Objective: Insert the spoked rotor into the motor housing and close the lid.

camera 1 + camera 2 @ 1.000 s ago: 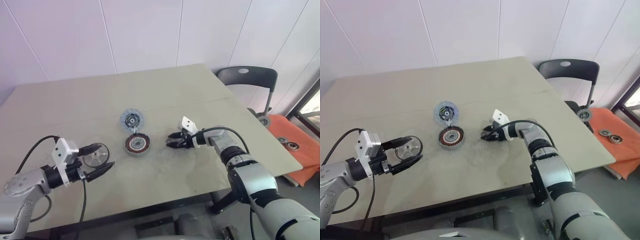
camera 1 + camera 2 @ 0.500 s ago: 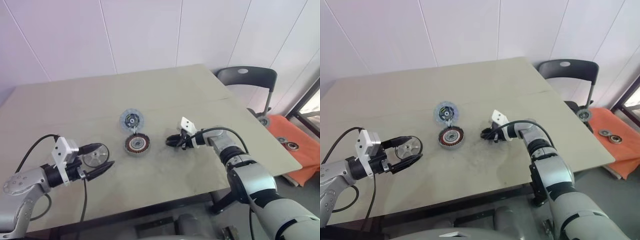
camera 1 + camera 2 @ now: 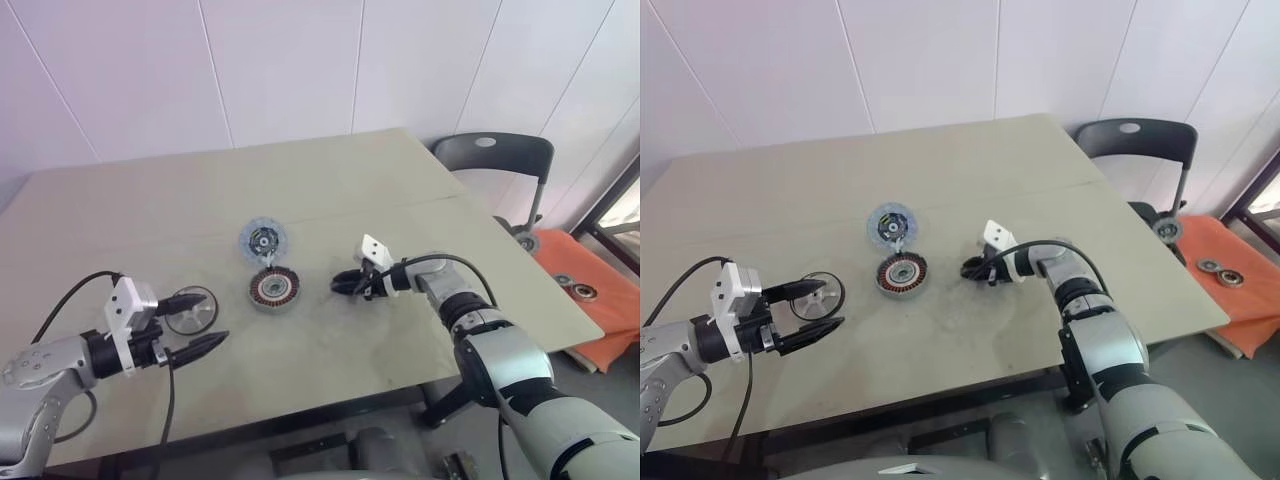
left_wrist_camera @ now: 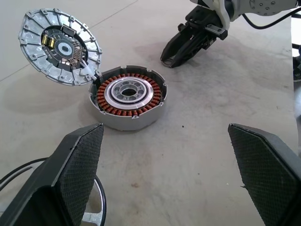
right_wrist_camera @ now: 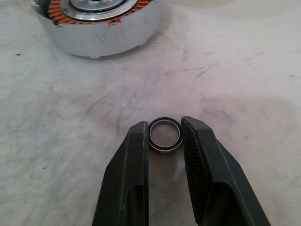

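head views: a table (image 3: 420, 210) carries the motor housing (image 3: 274, 290), a round puck with copper windings, and its lid (image 3: 263, 240) lying open just behind it, touching at one edge. the spoked rotor (image 3: 191, 309) lies flat on the table by the left gripper (image 3: 200, 322), whose fingers stand wide apart on either side of it, nothing held. the right gripper (image 3: 347, 284) rests low on the table, near the housing on its other side. a chair (image 3: 495, 160) stands past the table's far corner.

left wrist view: the housing's well holds only its windings and a silver centre ring; the rotor is not in it. the lid's inner face shows a small dark hub. a curved part of the rotor's rim sits beside one finger.

right wrist view: the right gripper's fingers (image 5: 129, 188) are clamped on a small ring (image 5: 164, 135) lying on the table; the housing wall is beyond it.

risks, as judged: the wide left fingers may nudge the rotor away rather than catch its thin rim; the small ring may slip or flip out of its pinch; the open lid could be knocked.
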